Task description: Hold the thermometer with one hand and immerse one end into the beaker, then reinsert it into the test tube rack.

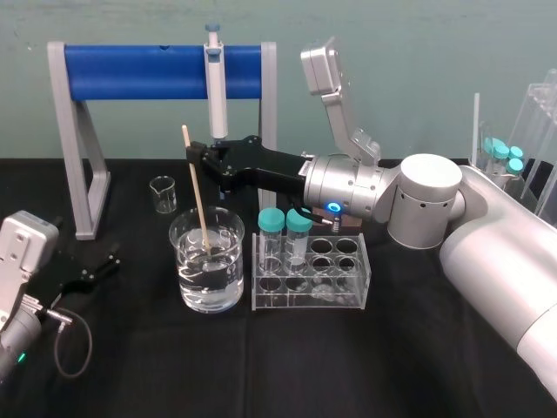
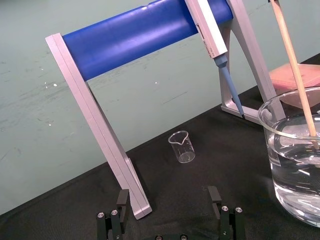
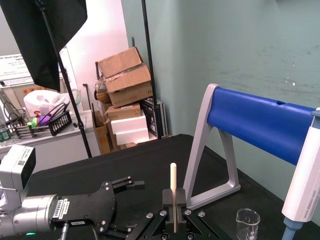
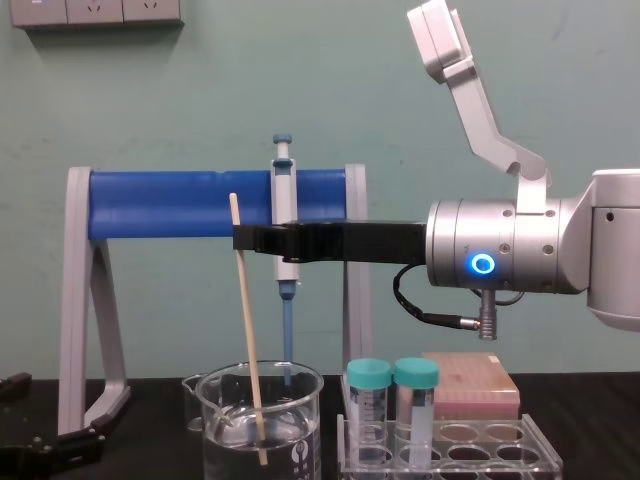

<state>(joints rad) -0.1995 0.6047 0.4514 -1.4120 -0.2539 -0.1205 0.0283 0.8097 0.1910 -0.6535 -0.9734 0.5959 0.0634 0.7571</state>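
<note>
1. Pinches the thermometer, a thin, straight, cream-white rod, between the black fingers of the right gripper, jaws closed on the rod a little below its top end.
2. Holds that rod slightly tilted, lower end dipped into the water in the beaker, a wide clear glass cylinder with a pouring spout and a small white printed mark.
3. Reaches in from the right on a smooth silver arm, passing above the test tube rack, a low clear acrylic block with rows of round holes, just beside the beaker on the black cloth.
4. In the rack's left holes, upright: two clear tubes with teal caps.
5. Left of the beaker, low by the cloth: the left gripper, black jaws spread apart, gripping nothing.
6. Behind: a small clear glass beaker, a grey-legged stand with a round blue bar, a pipette hanging from it, and a pink box.
</note>
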